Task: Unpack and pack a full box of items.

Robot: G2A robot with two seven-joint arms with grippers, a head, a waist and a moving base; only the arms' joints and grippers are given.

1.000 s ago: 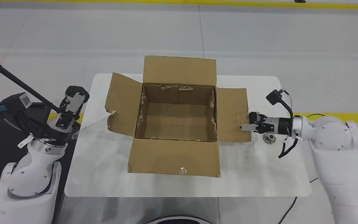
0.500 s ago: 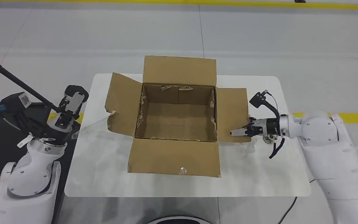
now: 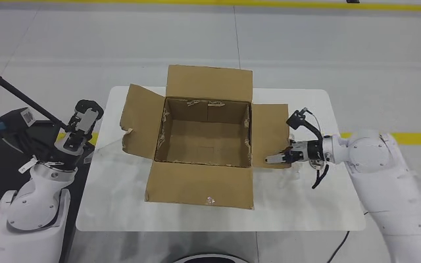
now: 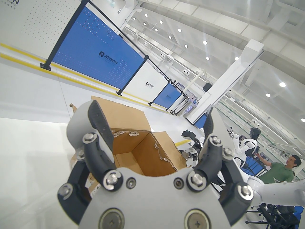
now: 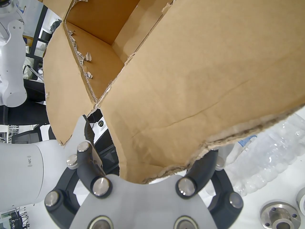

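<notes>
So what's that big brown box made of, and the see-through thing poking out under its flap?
The box looks like plain corrugated cardboard, matte brown; its torn flap edges show rough, layered fibres. The see-through thing seems to be thin clear plastic, glossy and ribbed, probably a bottle, though the flap hides part of it.

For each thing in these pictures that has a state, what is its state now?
Cardboard box: open, all four flaps spread outward, nothing inside.
Left pincer: open, holding nothing.
Right pincer: open, straddling the edge of the box's right flap.
Clear plastic bottle: lying on its side, partly hidden under that flap.
</notes>
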